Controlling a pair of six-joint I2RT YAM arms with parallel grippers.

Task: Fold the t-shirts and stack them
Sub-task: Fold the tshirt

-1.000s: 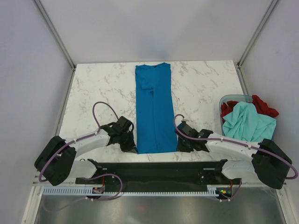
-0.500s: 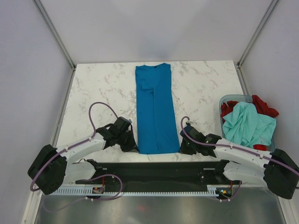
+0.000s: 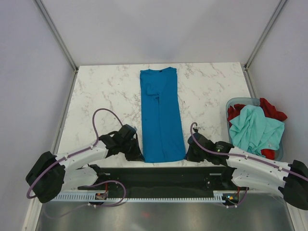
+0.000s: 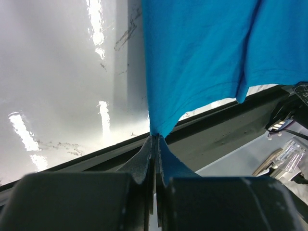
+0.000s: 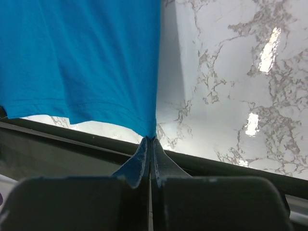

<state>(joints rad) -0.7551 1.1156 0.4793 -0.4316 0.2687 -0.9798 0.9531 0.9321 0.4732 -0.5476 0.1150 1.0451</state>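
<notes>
A vivid blue t-shirt (image 3: 161, 113), folded into a long narrow strip, lies down the middle of the marble table. My left gripper (image 3: 142, 158) is shut on its near left hem corner (image 4: 156, 131). My right gripper (image 3: 186, 157) pinches the near right hem corner (image 5: 150, 134). Both corners are lifted slightly at the table's front edge. The pale mint-teal t-shirt (image 3: 254, 127) and the red t-shirt (image 3: 272, 109) are heaped in the basket (image 3: 233, 103) at the right.
The black front rail (image 3: 159, 174) runs just under the blue t-shirt's near hem. White marble table surface (image 3: 106, 91) shows on both sides of the strip. Grey walls and metal posts enclose the table.
The right gripper has shut on the hem corner. Both arms have drawn back toward the near edge, pulling the blue t-shirt's hem slightly nearer.
</notes>
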